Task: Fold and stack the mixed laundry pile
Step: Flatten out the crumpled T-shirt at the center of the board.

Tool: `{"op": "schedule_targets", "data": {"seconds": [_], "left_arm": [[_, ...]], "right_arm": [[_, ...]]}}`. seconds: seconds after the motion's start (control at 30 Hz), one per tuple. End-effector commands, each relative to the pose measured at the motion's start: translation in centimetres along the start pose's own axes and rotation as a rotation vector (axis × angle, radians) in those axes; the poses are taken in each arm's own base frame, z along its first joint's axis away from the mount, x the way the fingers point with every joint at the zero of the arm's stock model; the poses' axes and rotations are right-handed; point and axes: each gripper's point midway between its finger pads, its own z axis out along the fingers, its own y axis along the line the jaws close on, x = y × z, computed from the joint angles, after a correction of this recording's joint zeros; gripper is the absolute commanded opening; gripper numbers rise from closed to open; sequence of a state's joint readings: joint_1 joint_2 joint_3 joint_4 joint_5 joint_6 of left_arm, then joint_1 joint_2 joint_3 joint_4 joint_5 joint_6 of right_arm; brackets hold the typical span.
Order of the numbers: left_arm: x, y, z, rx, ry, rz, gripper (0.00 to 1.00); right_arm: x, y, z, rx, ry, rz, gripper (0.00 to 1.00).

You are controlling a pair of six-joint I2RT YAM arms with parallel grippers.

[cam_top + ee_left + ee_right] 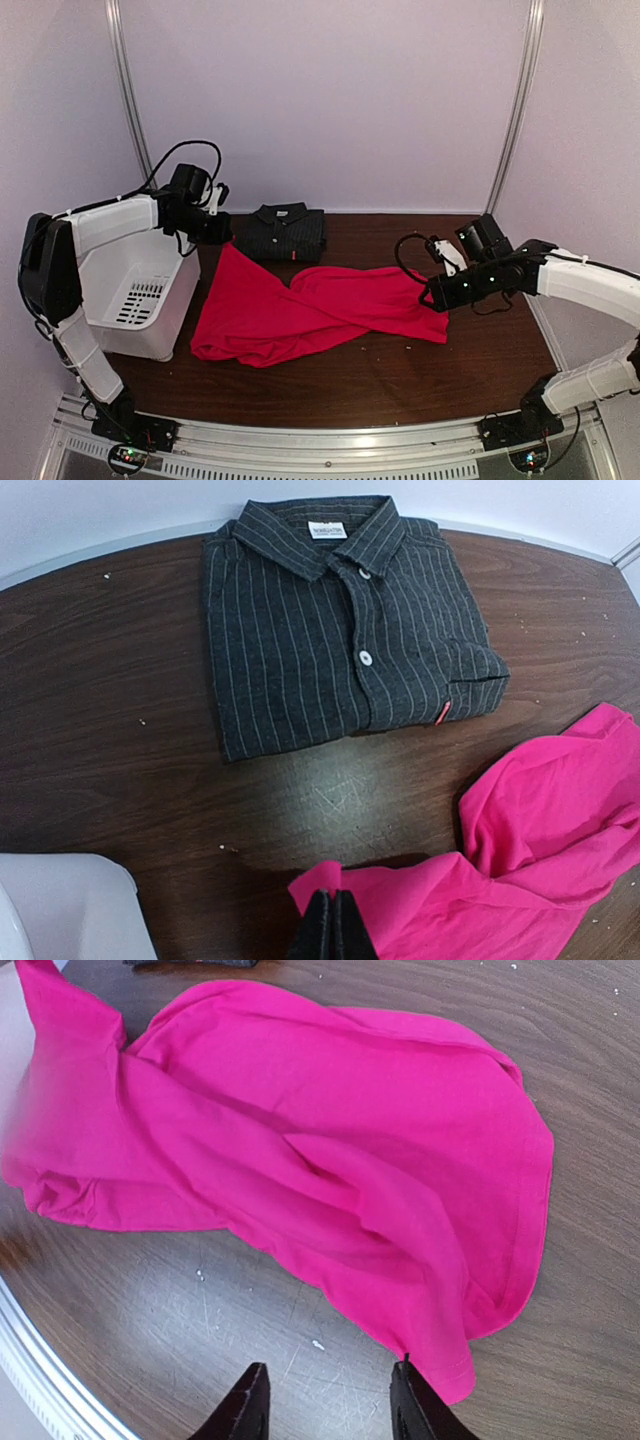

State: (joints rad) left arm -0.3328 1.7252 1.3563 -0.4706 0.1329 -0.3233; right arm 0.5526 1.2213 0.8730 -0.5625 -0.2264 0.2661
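on the counter [400,385], the dark pinstriped shirt [340,620] lies folded flat with its collar showing, and serves as reference. the red t-shirt [300,310] sits just in front of that shirt, not on it. it is unfolded, twisted through its middle, and runs off to the shirt's right. one corner is raised near the shirt's left front corner. the white bin [140,290] stands left of the shirt. step in hand, by my reading: spreading the red t-shirt flat ahead of its fold; the stack is not begun. left fingers [332,920]: fully closed, apparently pinching that raised corner of red cloth clear of the counter. right fingers [432,297]: partly spread, nothing between them. the wrist view shows the hem's corner lying just beside one of them, loose on the wood. the next move likely calls for a firm hold on that hem and a pull away from the left hold to take out the twist, kept clear of the folded shirt so it is not disturbed.
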Motion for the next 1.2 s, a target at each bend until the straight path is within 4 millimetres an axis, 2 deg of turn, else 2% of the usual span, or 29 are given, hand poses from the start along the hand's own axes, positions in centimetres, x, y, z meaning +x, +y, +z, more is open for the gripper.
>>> {"op": "schedule_targets", "data": {"seconds": [0.0, 0.1, 0.3, 0.47, 0.63, 0.77, 0.93, 1.03, 1.1, 1.17], "left_arm": [[-1.8, -0.4, -0.3, 0.020, -0.057, 0.005, 0.00], [-1.9, -0.4, -0.4, 0.021, -0.060, 0.005, 0.00], [-1.9, -0.5, -0.6, 0.024, -0.061, 0.007, 0.00], [-1.8, -0.6, -0.7, 0.030, -0.061, 0.007, 0.00], [-1.8, -0.6, -0.8, 0.028, -0.061, 0.008, 0.00], [-1.8, -0.6, -0.7, 0.030, -0.060, 0.006, 0.00], [-1.9, -0.7, -0.8, 0.036, -0.061, 0.008, 0.00], [-2.1, -1.3, -1.1, 0.064, -0.072, 0.010, 0.00], [-2.6, -1.9, -1.8, 0.090, -0.090, 0.016, 0.00], [-3.3, -3.1, -3.2, 0.114, -0.128, 0.044, 0.00]], "right_arm": [[2.4, -0.6, 0.6, 0.082, 0.084, -0.064, 0.40], [4.4, -0.8, 2.7, 0.086, 0.186, -0.063, 0.40], [5.9, -2.5, 5.8, 0.163, 0.282, -0.061, 0.40], [6.8, -3.9, 7.1, 0.218, 0.341, -0.071, 0.45], [7.9, -4.1, 8.1, 0.216, 0.401, -0.069, 0.52], [8.4, -4.6, 8.6, 0.238, 0.431, -0.072, 0.54], [10.4, -5.0, 10.2, 0.256, 0.522, -0.080, 0.39], [11.0, -4.9, 10.5, 0.277, 0.550, -0.100, 0.20], [10.6, -4.8, 10.2, 0.280, 0.531, -0.102, 0.00], [9.0, -4.6, 9.0, 0.290, 0.469, -0.101, 0.00]]}}
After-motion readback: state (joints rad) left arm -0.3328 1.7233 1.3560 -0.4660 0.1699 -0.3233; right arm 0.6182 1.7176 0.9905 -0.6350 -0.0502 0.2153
